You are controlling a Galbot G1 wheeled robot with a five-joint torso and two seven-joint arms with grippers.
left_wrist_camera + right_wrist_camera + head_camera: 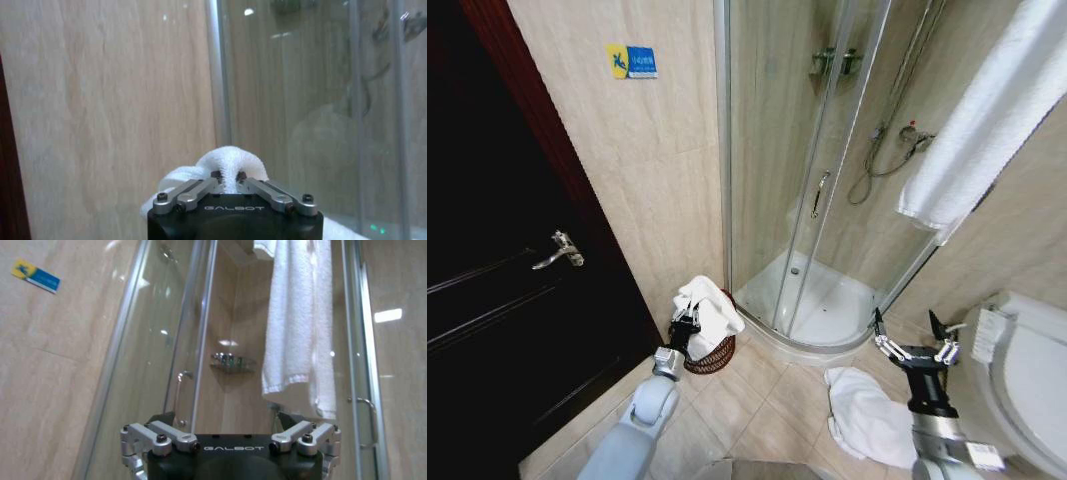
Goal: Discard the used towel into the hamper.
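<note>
The left gripper (689, 322) pinches a white towel (710, 308) heaped in the hamper (718, 358). At four o'clock, the right gripper (915, 334) hangs wide open above another towel (867, 420).

Towel (710, 312) atop hamper (717, 355), beside shower (812, 300)

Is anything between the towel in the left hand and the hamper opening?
Nothing visible. The left hand is shut on the towel, which sits bunched right over the hamper. The right hand hangs open, apart, near the toilet.

"GALBOT" on left gripper (230, 181), right gripper (230, 442)
</note>
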